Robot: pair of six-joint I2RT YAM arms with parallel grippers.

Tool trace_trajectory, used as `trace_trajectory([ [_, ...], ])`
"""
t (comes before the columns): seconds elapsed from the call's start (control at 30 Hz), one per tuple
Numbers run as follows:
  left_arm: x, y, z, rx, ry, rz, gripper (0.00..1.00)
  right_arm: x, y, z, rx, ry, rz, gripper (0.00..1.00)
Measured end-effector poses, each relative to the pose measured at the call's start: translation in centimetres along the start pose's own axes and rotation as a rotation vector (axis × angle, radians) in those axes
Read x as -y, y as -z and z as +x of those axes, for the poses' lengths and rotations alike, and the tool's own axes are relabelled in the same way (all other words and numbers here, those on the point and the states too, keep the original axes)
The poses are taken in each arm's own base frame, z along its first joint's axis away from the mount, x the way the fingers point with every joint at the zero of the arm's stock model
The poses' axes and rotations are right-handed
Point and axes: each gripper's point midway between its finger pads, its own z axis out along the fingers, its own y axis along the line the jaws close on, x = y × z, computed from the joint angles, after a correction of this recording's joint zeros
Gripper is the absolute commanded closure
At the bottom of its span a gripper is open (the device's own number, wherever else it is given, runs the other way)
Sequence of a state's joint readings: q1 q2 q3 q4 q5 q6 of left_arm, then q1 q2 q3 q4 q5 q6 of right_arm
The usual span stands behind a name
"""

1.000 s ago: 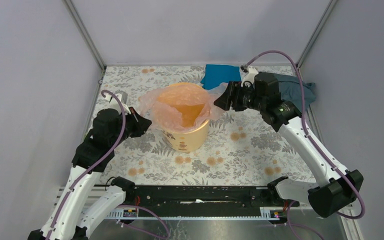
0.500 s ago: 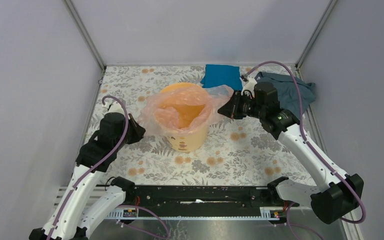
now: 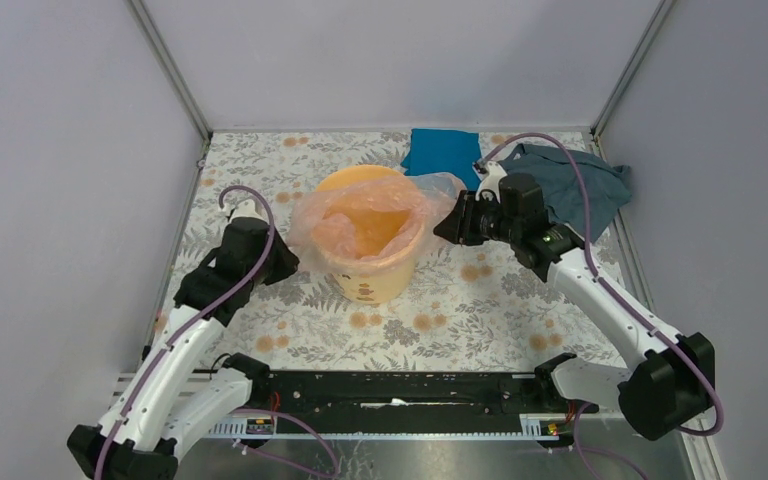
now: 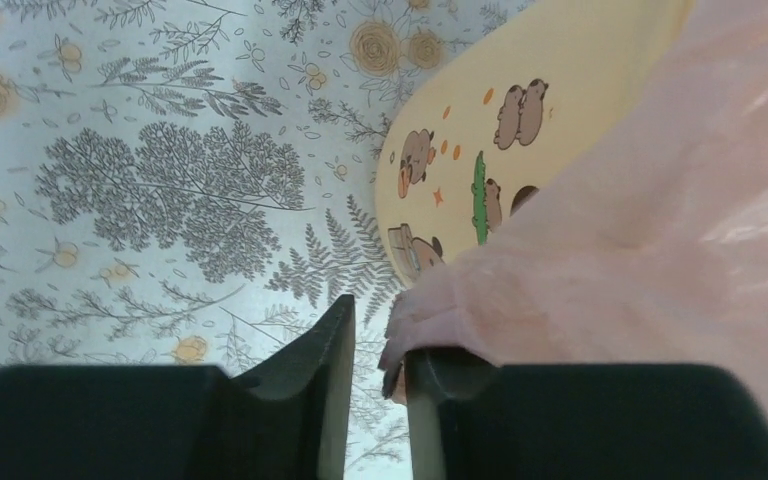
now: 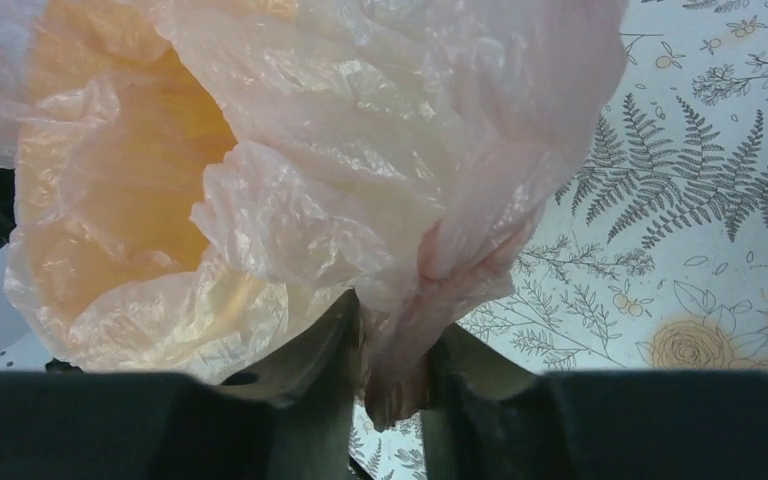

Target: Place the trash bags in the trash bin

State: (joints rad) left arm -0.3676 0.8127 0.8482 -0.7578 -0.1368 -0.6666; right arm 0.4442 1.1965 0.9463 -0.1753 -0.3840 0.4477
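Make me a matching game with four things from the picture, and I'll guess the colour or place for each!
Things:
1. trash bag
2. trash bin
3. bright blue cloth
4. grey-blue cloth

Colour or place:
A. lying at the back, just behind the bin
B. yellow-orange, with little cartoon animals on its side
C. pale pink and crinkly, draped over the bin's rim
D. crumpled in the far right corner

Pairs: 1-C, 2-B, 3-A, 4-D
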Motion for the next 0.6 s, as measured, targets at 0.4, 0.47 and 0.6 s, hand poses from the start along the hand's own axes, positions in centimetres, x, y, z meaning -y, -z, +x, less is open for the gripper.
trace_trajectory([
  [0.4, 1.7, 9.8, -5.0, 0.226, 0.061, 0.15, 0.01, -2.6, 5.0, -4.1, 0.101, 0.138, 0.033, 0.08],
  [0.47, 2.5, 11.0, -6.0, 0.252, 0.037, 0.182, 0.01, -2.8, 5.5, -5.4, 0.126, 0.161, 0.059, 0.04],
  [0.6, 5.1, 11.0, -8.4, 0.246, -0.053, 0.22, 0.01, -3.3, 5.0, -7.9, 0.153, 0.171, 0.076, 0.02],
])
